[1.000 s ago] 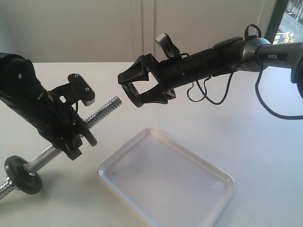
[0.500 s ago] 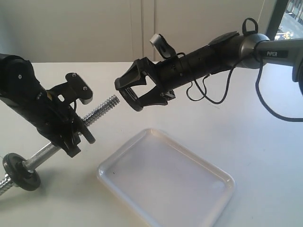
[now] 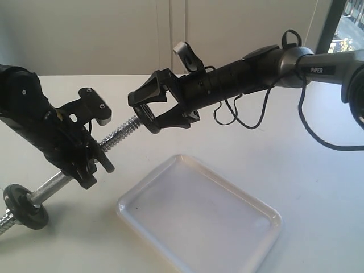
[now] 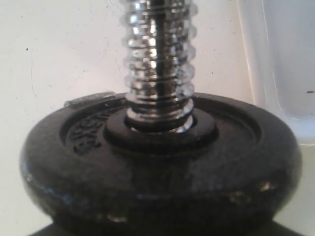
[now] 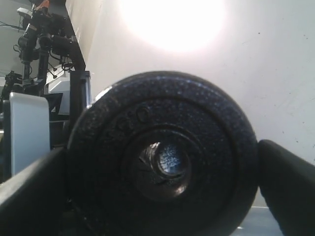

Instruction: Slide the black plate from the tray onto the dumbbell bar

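Exterior, left wrist and right wrist views of 2 arms above a white table (image 3: pixel 318 187). The left gripper (image 3: pixel 94 165) is clamped on the smooth middle of the short chrome steel dumbbell bar (image 3: pixel 119 136) and holds it tilted off the table, with its free threaded end raised toward the right arm. A fitted round black iron disc (image 3: pixel 25 207) sits on the lower end of the bar, close to the table. In the left wrist view the threaded rod passes through the centre of this disc (image 4: pixel 147 177).

The right gripper (image 3: pixel 147 109) stands wide, closed on the small round matte-black iron plate (image 5: pixel 206 132). Its 2 black fingers (image 5: pixel 290 177) press on opposite edges of the plate. The plate is in the air, edge-on to the exterior camera, at the raised tip of the bar. Chrome thread shows through its central hole. Whether the tip has entered the hole cannot be told.

The white rectangular plastic tray (image 3: pixel 205 222) lies on the table below the right gripper, with nothing on it.
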You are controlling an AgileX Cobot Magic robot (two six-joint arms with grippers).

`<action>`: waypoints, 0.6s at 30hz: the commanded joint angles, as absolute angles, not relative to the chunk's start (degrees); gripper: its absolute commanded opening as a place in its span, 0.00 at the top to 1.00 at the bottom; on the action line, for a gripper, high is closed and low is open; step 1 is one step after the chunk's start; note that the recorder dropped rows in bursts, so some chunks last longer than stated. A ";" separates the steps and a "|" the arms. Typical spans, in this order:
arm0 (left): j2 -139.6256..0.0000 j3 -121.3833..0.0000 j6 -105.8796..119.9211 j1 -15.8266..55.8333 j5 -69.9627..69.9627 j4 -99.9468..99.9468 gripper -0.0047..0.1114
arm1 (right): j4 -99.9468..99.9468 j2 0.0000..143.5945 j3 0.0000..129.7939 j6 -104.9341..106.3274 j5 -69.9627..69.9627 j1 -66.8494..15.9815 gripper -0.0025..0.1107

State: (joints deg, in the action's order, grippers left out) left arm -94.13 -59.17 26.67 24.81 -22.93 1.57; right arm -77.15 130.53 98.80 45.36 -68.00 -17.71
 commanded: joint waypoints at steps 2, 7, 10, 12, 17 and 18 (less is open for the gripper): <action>-92.43 -60.69 27.00 24.69 -20.10 1.82 0.96 | -80.73 130.79 99.20 46.17 -69.96 -17.78 0.98; -92.43 -60.69 27.00 24.69 -20.12 2.05 0.96 | -81.11 131.50 99.20 46.17 -69.96 -18.44 0.98; -92.43 -60.69 27.00 24.69 -20.12 2.05 0.96 | -82.42 131.50 99.20 46.17 -69.96 -18.84 0.98; -92.43 -60.69 27.00 24.69 -20.12 2.05 0.96 | -83.39 131.50 99.20 46.17 -69.96 -19.35 0.98; -92.43 -60.69 27.00 24.69 -20.02 2.05 0.96 | -83.83 131.50 99.20 46.17 -69.96 -20.42 0.98; -92.43 -60.69 27.00 24.69 -20.02 2.05 0.96 | -83.83 131.50 99.20 46.17 -69.96 -20.86 0.98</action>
